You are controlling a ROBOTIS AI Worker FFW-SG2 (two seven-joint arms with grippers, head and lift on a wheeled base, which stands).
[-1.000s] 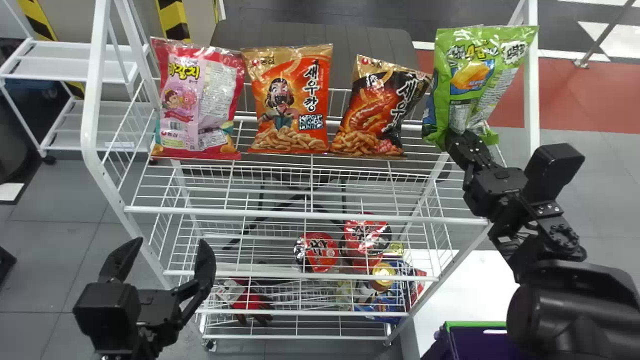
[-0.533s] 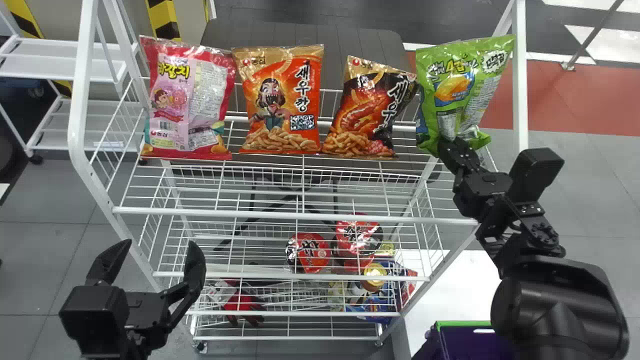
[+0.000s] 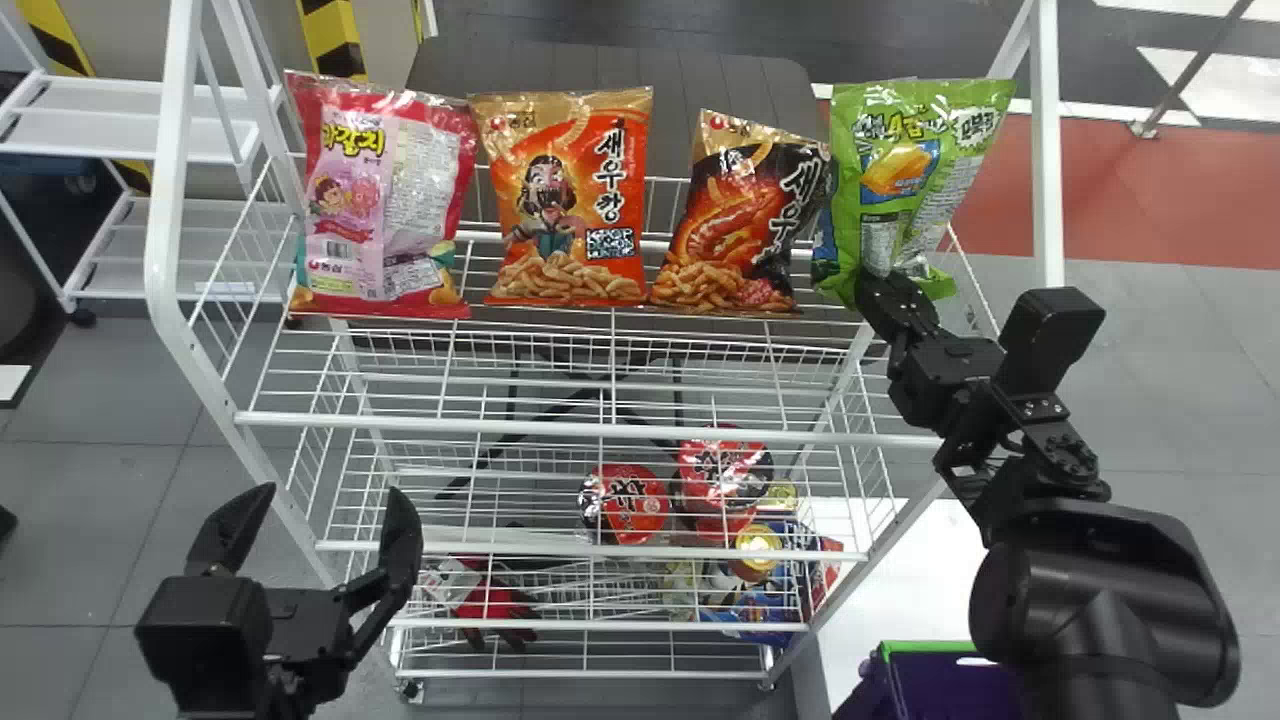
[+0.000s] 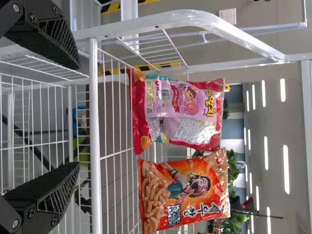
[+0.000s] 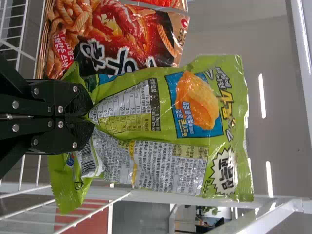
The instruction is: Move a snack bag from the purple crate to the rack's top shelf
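Green snack bag [image 3: 905,170]: located at the right end of the rack's [image 3: 600,428] top shelf; contact with the shelf cannot be determined. Large lettering occupies the upper end, with a chip picture below it; small-print panels and a barcode [image 5: 88,158] sit lower, nearer the grip. The printed face points toward the rack's front. The long axis is near upright, top inclined slightly toward the rack's right side. Right hand [image 3: 885,290]: clamped on the bag's lower part. Left hand [image 3: 325,497]: spread wide, before the rack's left front
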